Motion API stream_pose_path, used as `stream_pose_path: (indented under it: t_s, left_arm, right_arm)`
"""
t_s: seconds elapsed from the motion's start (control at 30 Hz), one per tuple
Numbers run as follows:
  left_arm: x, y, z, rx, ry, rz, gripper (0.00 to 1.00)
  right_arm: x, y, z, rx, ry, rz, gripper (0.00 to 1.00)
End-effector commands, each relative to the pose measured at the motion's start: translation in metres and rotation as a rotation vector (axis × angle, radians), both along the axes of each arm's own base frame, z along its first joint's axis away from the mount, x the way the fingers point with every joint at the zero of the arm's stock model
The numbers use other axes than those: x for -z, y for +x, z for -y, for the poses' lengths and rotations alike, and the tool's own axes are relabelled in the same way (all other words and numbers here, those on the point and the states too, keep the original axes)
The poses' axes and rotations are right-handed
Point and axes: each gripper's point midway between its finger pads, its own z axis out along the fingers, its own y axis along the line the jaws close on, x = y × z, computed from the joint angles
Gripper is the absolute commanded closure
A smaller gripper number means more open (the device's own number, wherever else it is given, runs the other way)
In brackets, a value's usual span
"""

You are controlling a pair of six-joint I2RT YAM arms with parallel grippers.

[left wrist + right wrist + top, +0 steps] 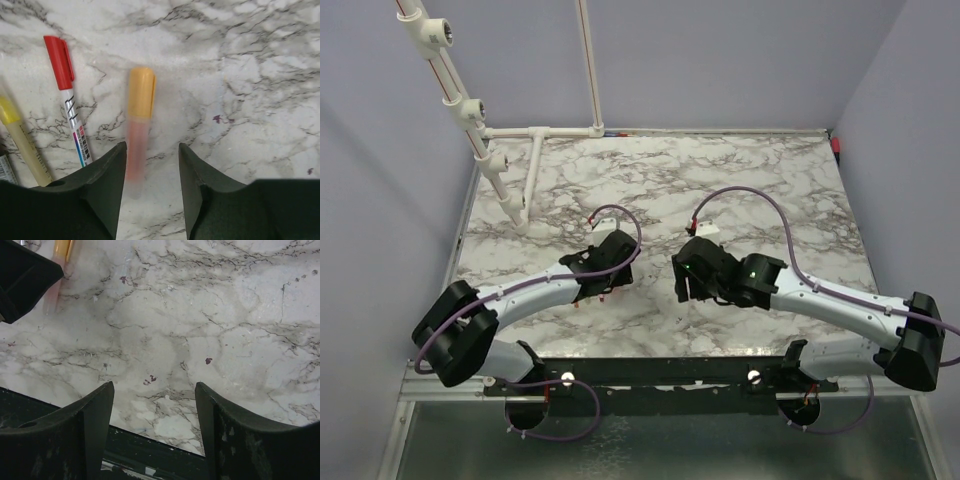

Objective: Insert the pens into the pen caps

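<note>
Left fingers (107,175) released, straddling orange-capped pink plastic pen (137,130) | right fingers (95,415) released, empty | I count red-capped white pen (70,100) capped too | yellow pen (20,145) unclear.

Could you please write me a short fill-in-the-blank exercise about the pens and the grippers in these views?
1. The white-barrelled pen wears a ____ cap.
2. Between the left gripper's fingers lies a pink pen with an ____ cap.
3. The right gripper's fingers stand ____, with nothing between them.
Missing words: red; orange; open.
</note>
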Motion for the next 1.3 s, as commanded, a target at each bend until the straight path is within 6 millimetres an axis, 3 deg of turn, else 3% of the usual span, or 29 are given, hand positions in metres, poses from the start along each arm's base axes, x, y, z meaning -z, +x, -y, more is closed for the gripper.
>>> stream_pose_path:
  t_s: [0.0,0.23,0.53,1.1,1.27]
  left_arm:
    - [-0.049,0.016,0.010,0.043,-0.038,0.094,0.51]
    - [-0.098,0.020,0.020,0.141,-0.084,0.200,0.40]
    - [-0.150,0.013,0.010,0.276,-0.076,0.362,0.36]
    - [-0.177,-0.009,-0.029,0.298,-0.064,0.542,0.34]
    - [-0.179,-0.017,-0.035,0.299,-0.090,0.571,0.34]
  right_arm:
    - [-0.007,0.002,0.010,0.026,-0.001,0.025,0.30]
    - [-0.023,0.010,0.020,0.059,-0.005,0.094,0.30]
    - [-0.066,0.024,0.038,0.107,0.041,0.261,0.26]
    - [-0.127,0.029,0.058,0.147,0.229,0.476,0.22]
    - [-0.148,0.029,0.052,0.114,0.366,0.571,0.21]
